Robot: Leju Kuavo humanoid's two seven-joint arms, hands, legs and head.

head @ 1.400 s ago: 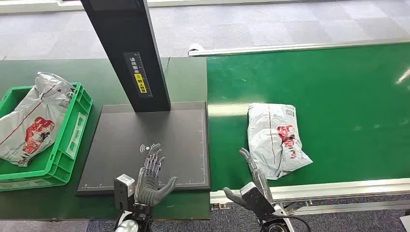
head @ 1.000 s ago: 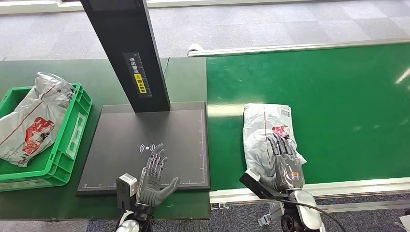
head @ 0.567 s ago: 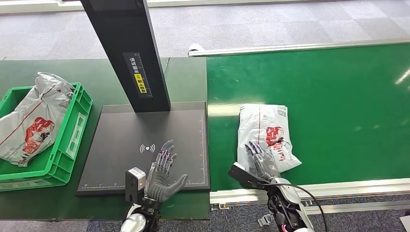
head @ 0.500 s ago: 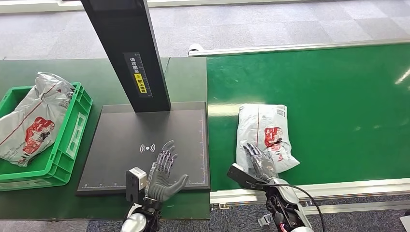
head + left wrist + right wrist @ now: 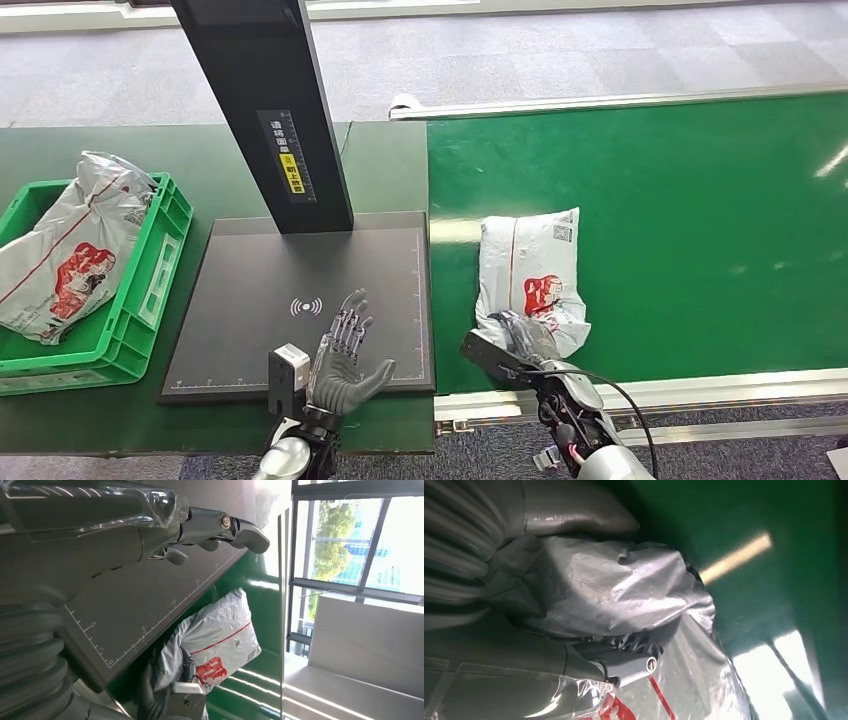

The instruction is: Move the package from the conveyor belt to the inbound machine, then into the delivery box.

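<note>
The package (image 5: pixel 528 280), a grey plastic mailer, lies on the green belt (image 5: pixel 700 220) just beside the belt's edge toward the scanner plate (image 5: pixel 260 290). Its long axis runs away from the robot, roughly along the line of the right hand's fingers. The right hand (image 5: pixel 522 338) is on the package's near end; in the right wrist view the thumb (image 5: pixel 574 512) lies on one side of a bunched fold of the plastic (image 5: pixel 614 595) and a finger (image 5: pixel 629 665) presses in from the other, so it seems to grip that end. How firm the grip is cannot be told.

The left hand (image 5: pixel 345 350) hovers flat over the plate's near edge, fingers spread, holding nothing. The right hand is plainly the nearer one, and the plate lies to its left, past the package's side.

Writing: the package bears a red printed logo (image 5: pixel 540 296) and a small white label (image 5: pixel 560 233) at its far end, both too small to read. The black post (image 5: pixel 270 110) carries white characters and a yellow sticker, unreadable. The plate shows a white contactless mark (image 5: pixel 306 307). A green box (image 5: pixel 150 290) to the left of the plate holds another mailer (image 5: pixel 70 250).
</note>
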